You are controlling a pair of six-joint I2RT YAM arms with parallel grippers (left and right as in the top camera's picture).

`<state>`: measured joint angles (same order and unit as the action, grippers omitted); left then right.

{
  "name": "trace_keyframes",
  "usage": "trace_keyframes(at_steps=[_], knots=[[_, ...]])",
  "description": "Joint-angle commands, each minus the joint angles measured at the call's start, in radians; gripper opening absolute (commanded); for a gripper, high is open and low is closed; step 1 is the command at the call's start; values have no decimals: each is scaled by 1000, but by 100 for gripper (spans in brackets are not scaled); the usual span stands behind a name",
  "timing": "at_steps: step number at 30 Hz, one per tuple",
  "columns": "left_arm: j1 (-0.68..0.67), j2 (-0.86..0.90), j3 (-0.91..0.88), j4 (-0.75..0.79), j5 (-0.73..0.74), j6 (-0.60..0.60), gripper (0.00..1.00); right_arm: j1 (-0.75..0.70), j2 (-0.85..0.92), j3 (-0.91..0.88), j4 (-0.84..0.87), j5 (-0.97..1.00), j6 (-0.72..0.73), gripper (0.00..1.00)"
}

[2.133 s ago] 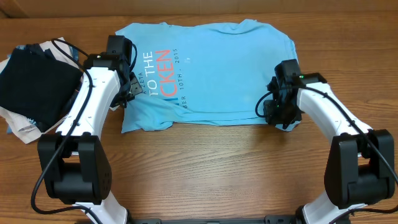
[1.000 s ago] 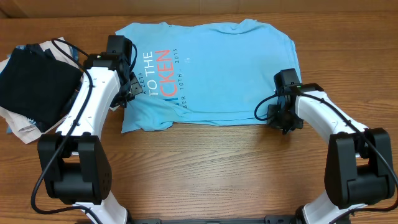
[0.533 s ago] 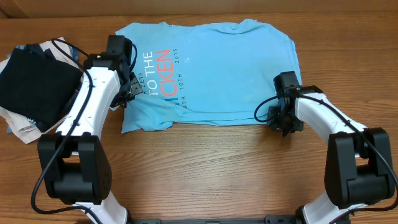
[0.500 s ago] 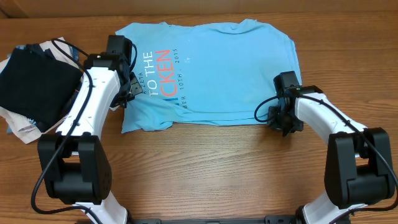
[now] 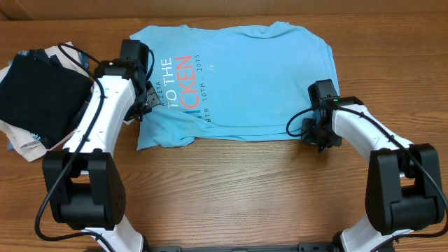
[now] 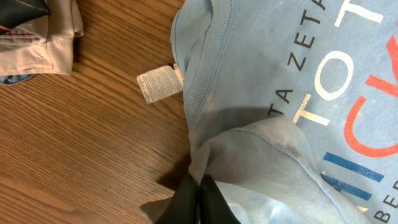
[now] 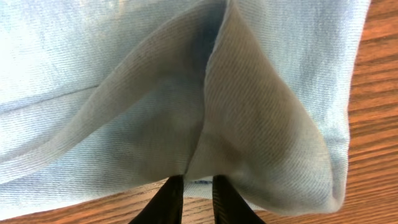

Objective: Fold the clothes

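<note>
The clothes, a sky-blue T-shirt with white and orange-red lettering, lie spread across the far half of the table. My left gripper is at the shirt's left edge near the collar. In the left wrist view its fingers are pressed together on a raised fold of the blue fabric. My right gripper sits at the shirt's near right corner. In the right wrist view its two fingers stand close together, and no cloth is pinched between them yet.
A black folded garment lies on white and beige ones at the table's left edge, near my left arm. The shirt's white label lies on the wood beside the collar. Bare wood runs along the near side.
Since the earliest frame my right gripper has shifted down onto the shirt's near right corner; over the last second it has barely moved. The left arm and the shirt are still.
</note>
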<state>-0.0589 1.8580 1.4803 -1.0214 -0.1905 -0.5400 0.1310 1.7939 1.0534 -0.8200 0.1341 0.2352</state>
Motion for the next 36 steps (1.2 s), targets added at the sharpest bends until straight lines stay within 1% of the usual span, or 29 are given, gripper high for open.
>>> trace_keyframes(at_steps=[1, 3, 9, 10, 11, 13, 17, 19, 22, 25, 30, 33, 34, 36], knots=[[-1, -26, 25, 0, 8, 21, 4, -1, 3, -13, 7, 11, 5, 24], [-1, -26, 25, 0, 8, 22, 4, -1, 3, -23, 8, 11, 5, 29], [-1, -26, 25, 0, 8, 24, 4, -1, 3, -68, 54, 7, 6, 27], [-1, -26, 25, 0, 8, 24, 4, -1, 3, -74, 57, 5, 6, 26], [-1, -26, 25, 0, 8, 24, 4, -1, 3, -81, 59, 5, 5, 22], [-1, -26, 25, 1, 8, 24, 4, -1, 3, -81, 59, 6, 5, 20], [-1, -26, 25, 1, 8, 24, 4, -2, 3, -80, 59, 8, 5, 4], [-1, -26, 25, 2, 8, 29, 4, -3, 2, -71, 54, 8, 6, 4], [-1, -30, 39, 0, 9, 75, 4, -3, -15, -24, 18, 12, 6, 4], [-1, -48, 79, -17, 9, 121, 4, -3, -63, 58, -37, 51, 5, 4], [8, -122, 181, -31, 25, 176, 4, -21, -159, 288, -193, 173, -6, 4], [33, -178, 249, -57, 60, 182, 4, -66, -197, 462, -304, 209, -16, 4], [59, -212, 290, -79, 98, 182, 4, -107, -208, 568, -364, 206, -30, 4], [101, -253, 333, -104, 144, 182, 4, -158, -212, 696, -435, 206, -44, 4]])
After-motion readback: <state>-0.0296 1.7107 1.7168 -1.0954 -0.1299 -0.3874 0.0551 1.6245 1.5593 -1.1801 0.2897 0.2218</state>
